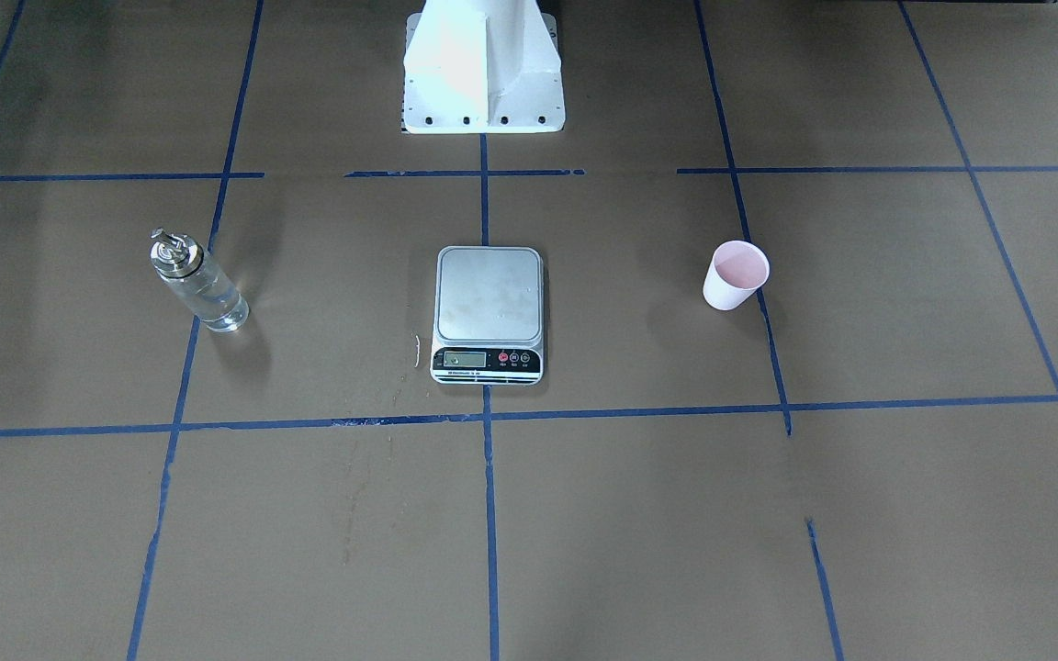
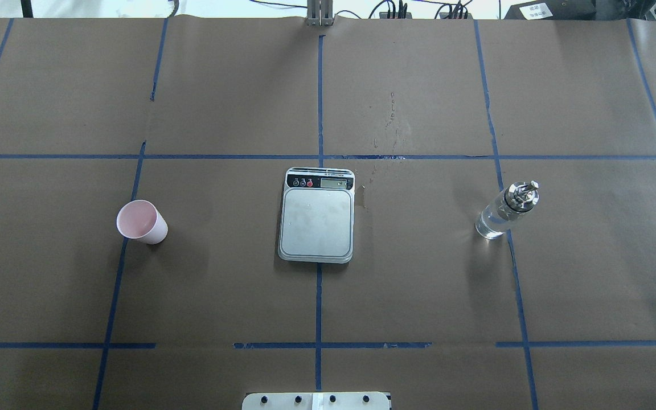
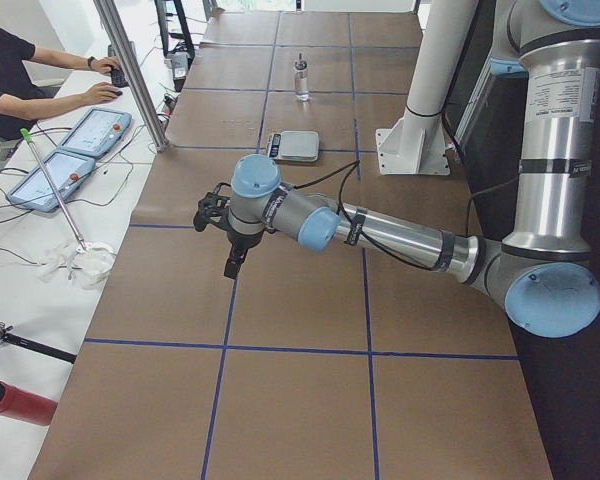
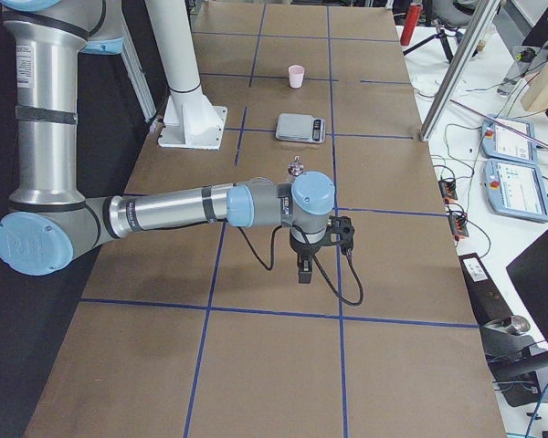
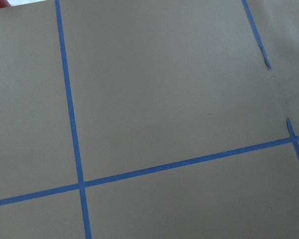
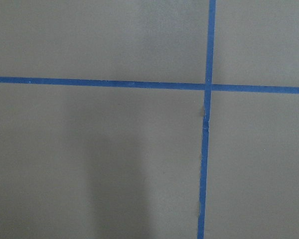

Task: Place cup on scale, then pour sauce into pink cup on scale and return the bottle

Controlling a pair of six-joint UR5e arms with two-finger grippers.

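Observation:
The pink cup [image 1: 736, 274] stands upright and empty on the brown table, on my left side; it also shows in the overhead view [image 2: 142, 222]. The silver scale [image 1: 489, 312] sits at the table's middle with a bare platform [image 2: 317, 219]. The clear bottle [image 1: 198, 283] with the silver spout cap stands upright on my right side [image 2: 505, 210], with clear sauce inside. My left gripper [image 3: 235, 265] hangs over bare table, well short of the cup. My right gripper [image 4: 303, 271] hangs over bare table, short of the bottle [image 4: 296, 167]. Both are open.
The white robot base [image 1: 483, 73] stands behind the scale. Blue tape lines [image 2: 319, 102] divide the table into squares. An operator [image 3: 10, 80] sits at a side desk with tablets [image 3: 50, 180] beyond a metal post [image 3: 130, 70].

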